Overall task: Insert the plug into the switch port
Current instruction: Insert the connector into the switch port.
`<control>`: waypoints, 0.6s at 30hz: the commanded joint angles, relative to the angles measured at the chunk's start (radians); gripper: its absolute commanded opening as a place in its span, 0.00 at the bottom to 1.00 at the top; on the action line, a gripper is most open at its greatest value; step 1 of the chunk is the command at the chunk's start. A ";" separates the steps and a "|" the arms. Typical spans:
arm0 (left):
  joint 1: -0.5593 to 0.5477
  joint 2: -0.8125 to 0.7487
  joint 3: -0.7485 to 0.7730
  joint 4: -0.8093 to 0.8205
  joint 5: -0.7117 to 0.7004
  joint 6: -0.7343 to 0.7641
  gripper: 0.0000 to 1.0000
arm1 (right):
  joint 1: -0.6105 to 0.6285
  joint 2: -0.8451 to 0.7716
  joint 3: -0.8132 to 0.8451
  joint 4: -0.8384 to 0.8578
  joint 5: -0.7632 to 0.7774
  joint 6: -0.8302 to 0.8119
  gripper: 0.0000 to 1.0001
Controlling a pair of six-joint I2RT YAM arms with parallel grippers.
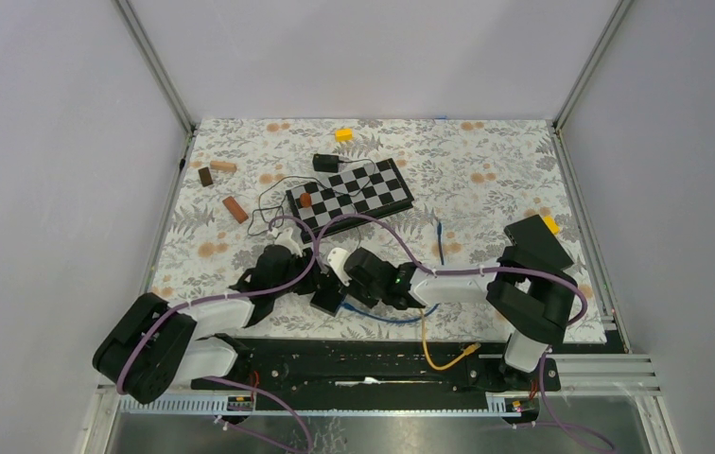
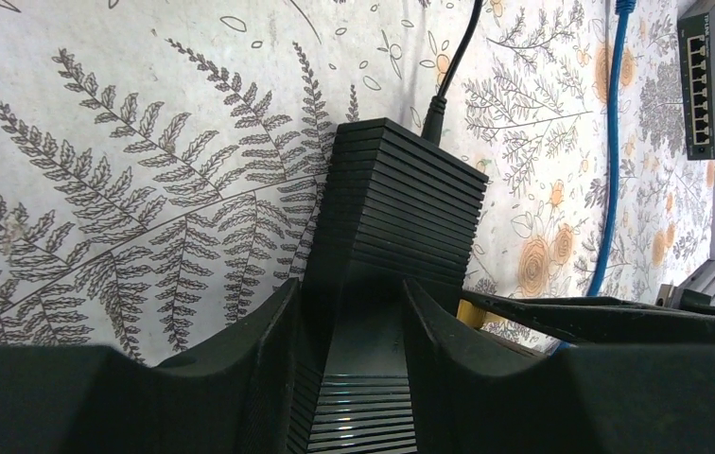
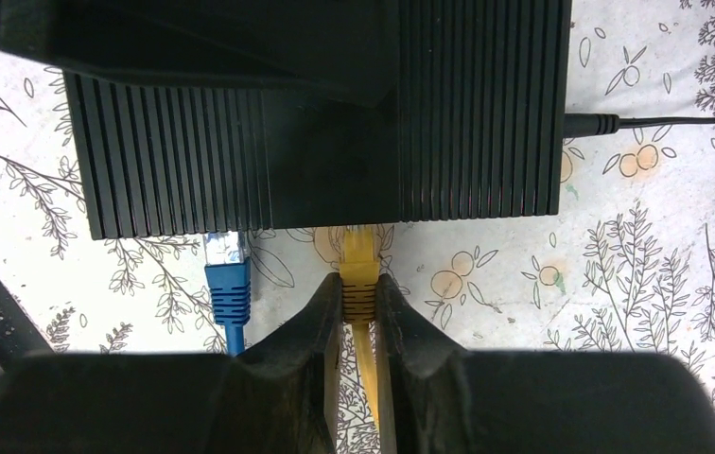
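Observation:
The switch [image 3: 335, 170] is a black ribbed box lying on the patterned cloth. In the top view only a corner of the switch [image 1: 327, 301] shows under the arms. My right gripper [image 3: 357, 284] is shut on the yellow plug [image 3: 357, 270], whose tip sits at the switch's near edge, right where the ports are. How deep it sits is hidden. A blue plug [image 3: 226, 279] is at the same edge further left. My left gripper [image 2: 349, 293] straddles the switch [image 2: 401, 208], its fingers closing from both sides. Both grippers meet mid-table [image 1: 340, 274].
A power lead [image 3: 656, 121] leaves the switch's right end. A second black switch with a row of ports [image 2: 708, 80] stands at the right [image 1: 535, 241]. A chessboard [image 1: 349, 194], wooden blocks [image 1: 234, 209] and a yellow block [image 1: 343, 134] lie further back. Blue cable [image 2: 609, 189] and yellow cable [image 1: 439, 355] trail near the front.

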 commanded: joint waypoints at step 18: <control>-0.167 0.139 -0.018 0.083 0.218 -0.044 0.43 | -0.063 -0.033 0.134 0.335 -0.125 -0.031 0.00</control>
